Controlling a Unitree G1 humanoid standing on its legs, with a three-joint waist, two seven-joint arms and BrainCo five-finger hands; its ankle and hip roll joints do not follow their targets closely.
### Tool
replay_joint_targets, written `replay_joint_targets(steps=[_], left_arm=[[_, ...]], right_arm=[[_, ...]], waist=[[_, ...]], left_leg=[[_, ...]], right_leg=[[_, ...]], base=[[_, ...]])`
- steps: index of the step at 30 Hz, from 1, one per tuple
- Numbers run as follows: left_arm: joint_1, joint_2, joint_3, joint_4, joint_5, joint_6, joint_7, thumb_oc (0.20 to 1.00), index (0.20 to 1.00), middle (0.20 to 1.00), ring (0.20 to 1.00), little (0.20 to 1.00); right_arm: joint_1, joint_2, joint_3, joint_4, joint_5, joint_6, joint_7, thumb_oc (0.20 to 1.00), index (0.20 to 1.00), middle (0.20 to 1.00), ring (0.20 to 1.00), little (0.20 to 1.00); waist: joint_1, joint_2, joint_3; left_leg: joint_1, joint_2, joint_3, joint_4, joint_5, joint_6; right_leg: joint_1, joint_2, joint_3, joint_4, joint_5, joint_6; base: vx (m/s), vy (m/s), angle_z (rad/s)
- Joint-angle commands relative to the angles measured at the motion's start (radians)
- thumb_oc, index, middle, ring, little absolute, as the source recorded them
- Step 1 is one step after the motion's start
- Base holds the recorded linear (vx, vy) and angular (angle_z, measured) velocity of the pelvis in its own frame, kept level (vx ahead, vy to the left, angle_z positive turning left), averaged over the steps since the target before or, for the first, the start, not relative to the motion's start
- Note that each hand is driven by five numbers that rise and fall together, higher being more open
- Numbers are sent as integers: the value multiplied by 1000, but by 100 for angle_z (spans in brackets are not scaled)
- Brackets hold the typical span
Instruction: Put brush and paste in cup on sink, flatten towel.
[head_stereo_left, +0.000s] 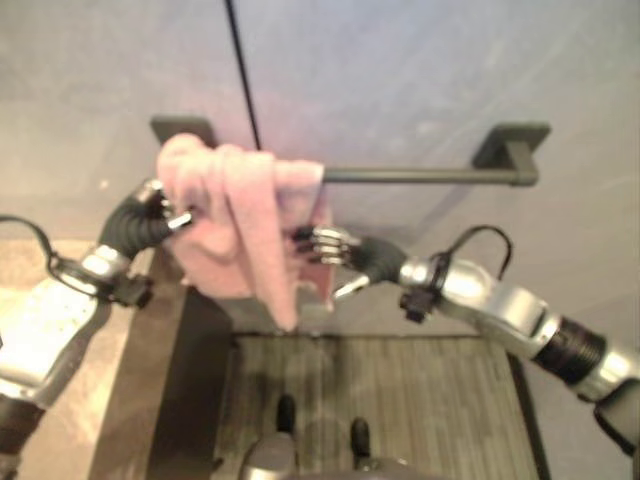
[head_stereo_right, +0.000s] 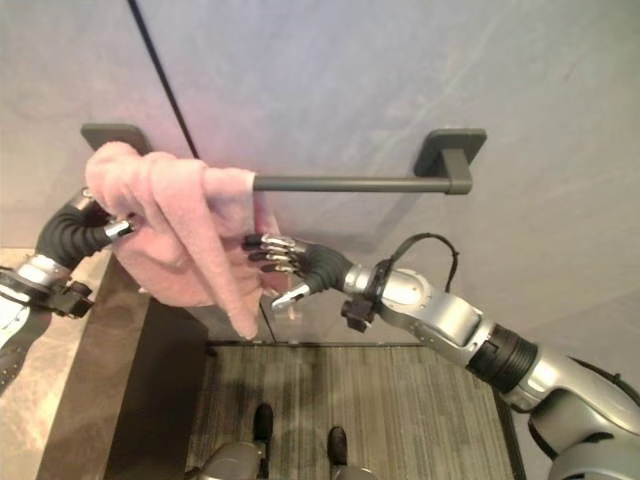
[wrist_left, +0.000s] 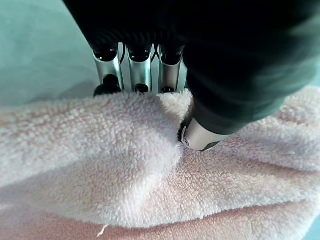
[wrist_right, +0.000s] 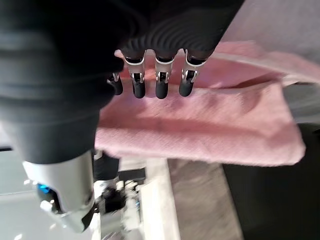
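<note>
A pink towel (head_stereo_left: 240, 220) hangs bunched in thick folds over the left end of a dark towel bar (head_stereo_left: 420, 175) on the wall. My left hand (head_stereo_left: 160, 215) is at the towel's left side. In the left wrist view its fingers (wrist_left: 140, 70) and thumb pinch a fold of the towel (wrist_left: 125, 175). My right hand (head_stereo_right: 300, 262) reaches in from the right below the bar. Its open fingers (wrist_right: 160, 75) rest against the towel's (wrist_right: 200, 130) right edge, with the thumb held apart below them, and nothing is gripped.
The right two thirds of the bar (head_stereo_right: 340, 183) is bare. A brown stone counter edge (head_stereo_left: 150, 380) runs along the left below the towel. A grey ribbed mat (head_stereo_left: 400, 400) lies on the floor under the bar.
</note>
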Motion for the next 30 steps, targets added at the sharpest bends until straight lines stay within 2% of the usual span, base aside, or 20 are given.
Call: replay_joint_targets(steps=[1, 7, 14, 30], left_arm=[[-88, 28, -35, 42, 7, -29, 15, 200, 200, 200, 200, 200], [-110, 26, -67, 49, -1, -22, 12, 200, 200, 200, 200, 200], [-132, 15, -86, 57, -2, -23, 13, 200, 200, 200, 200, 200], [-109, -7, -52, 58, -6, -24, 15, 200, 200, 200, 200, 200]], right_arm=[[24, 14, -34, -30, 0, -34, -14, 1000, 1000, 1000, 1000, 1000], [17, 56, -50, 50, -5, -37, -42, 1000, 1000, 1000, 1000, 1000], [-31, 96, -35, 42, -12, -43, -44, 1000, 1000, 1000, 1000, 1000], [-127, 139, -46, -4, -21, -82, -51, 1000, 1000, 1000, 1000, 1000]], waist=[[30, -59, -41], [40, -52, -48], [46, -47, -50], [54, -52, -52]], left_leg=[[34, -2, -14, 12, -75, -17], [40, -2, -19, 12, -77, -16], [42, -3, -23, 12, -78, -14], [37, -5, -24, 12, -78, -11]], right_leg=[[-81, -165, -64, 36, 60, 119], [-72, -163, -68, 33, 57, 116], [-69, -164, -71, 33, 56, 115], [-70, -164, -72, 31, 57, 113]], base=[[12, 2, 5], [0, 0, 0], [0, 0, 0], [-2, 0, 1]])
